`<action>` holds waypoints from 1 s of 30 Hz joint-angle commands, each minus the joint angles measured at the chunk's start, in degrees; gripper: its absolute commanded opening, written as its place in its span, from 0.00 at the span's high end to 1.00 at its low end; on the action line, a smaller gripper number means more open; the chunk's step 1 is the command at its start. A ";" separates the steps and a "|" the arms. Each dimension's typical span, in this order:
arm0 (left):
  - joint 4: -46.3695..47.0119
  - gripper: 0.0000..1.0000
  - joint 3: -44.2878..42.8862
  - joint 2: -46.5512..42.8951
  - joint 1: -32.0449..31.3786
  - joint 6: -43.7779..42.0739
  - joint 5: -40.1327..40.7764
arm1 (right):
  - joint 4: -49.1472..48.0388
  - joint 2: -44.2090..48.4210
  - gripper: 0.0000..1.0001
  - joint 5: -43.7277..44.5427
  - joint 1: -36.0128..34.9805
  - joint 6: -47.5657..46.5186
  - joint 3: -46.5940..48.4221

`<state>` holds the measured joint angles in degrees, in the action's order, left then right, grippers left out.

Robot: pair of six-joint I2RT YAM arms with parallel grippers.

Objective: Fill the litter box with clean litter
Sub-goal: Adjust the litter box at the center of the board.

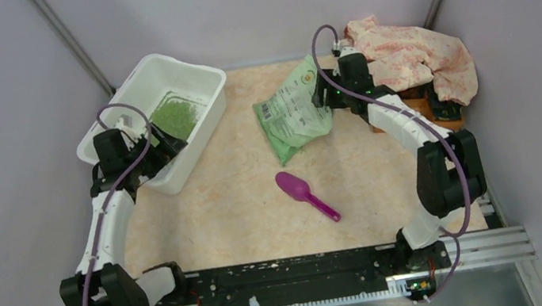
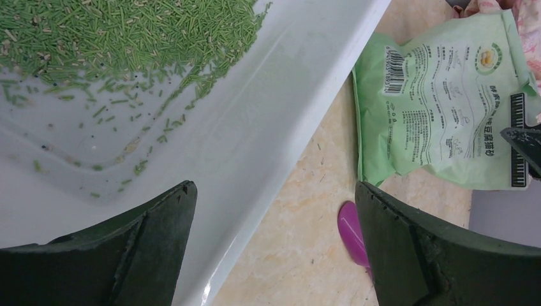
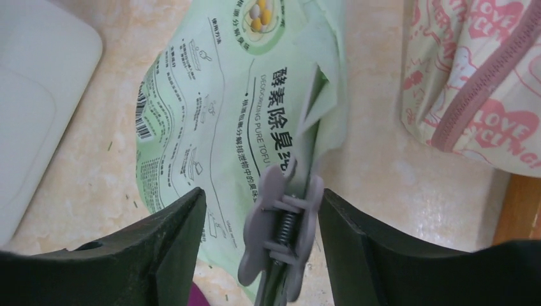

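Purple scoop lies on the beige stone-patterned table between the two arms, bowl to the far left, handle to the near right.

Left hand is spread wide and grips nothing. It sits over the inside of the litter box, fingertips near the long right wall. The box sits angled at the table's far left.

The clean litter forms a green patch on the box floor, with stray granules around it. The rest of the floor shows white.

Right of the box, a light green bag lies flat.

Right hand is at the bag's folded top, fingers apart on either side of a grey spring clip clamped there. Contact with the clip cannot be told.

Pink printed cloth is heaped in the far right corner.
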<state>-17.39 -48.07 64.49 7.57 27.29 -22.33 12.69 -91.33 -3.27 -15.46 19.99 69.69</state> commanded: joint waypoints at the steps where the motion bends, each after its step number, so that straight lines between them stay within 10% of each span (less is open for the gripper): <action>1: 4.49 0.01 0.21 2.46 -1.18 1.11 -1.68 | -3.18 -1.97 0.41 -3.79 0.32 -1.09 3.82; 7: 5.41 0.01 -1.47 5.23 -3.80 1.75 -0.92 | -1.32 -4.46 1.00 -6.23 0.26 -2.64 5.50; 30: 10.08 0.01 -10.71 19.02 -15.23 3.44 2.52 | -0.96 7.96 1.00 -3.53 0.26 -5.14 7.28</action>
<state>-9.65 -56.58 82.24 -5.65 29.34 -19.75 14.11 -85.95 -7.94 -15.25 16.14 75.85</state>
